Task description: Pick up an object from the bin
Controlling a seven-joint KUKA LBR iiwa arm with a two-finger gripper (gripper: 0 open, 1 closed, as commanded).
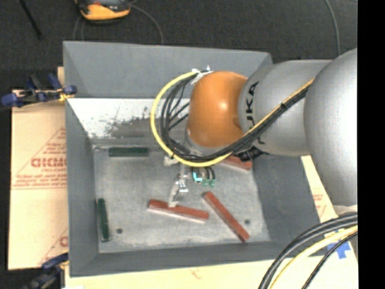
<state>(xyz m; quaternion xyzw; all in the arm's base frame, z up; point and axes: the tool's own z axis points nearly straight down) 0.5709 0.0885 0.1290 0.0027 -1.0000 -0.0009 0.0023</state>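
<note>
Grey bin point(81, 161), speckled base. Red stick point(192, 214) below gripper point(179, 192), grip state indiscernible; second stick point(227, 217) beside. Green bars point(128, 152) along walls. Dark floor point(192, 17) outside.

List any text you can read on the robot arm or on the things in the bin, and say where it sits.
"KU": black letters on the arm's silver casing, beside its orange cover; further letters are not legible.
No print is visible on the red-brown sticks or the dark green sticks.
</note>
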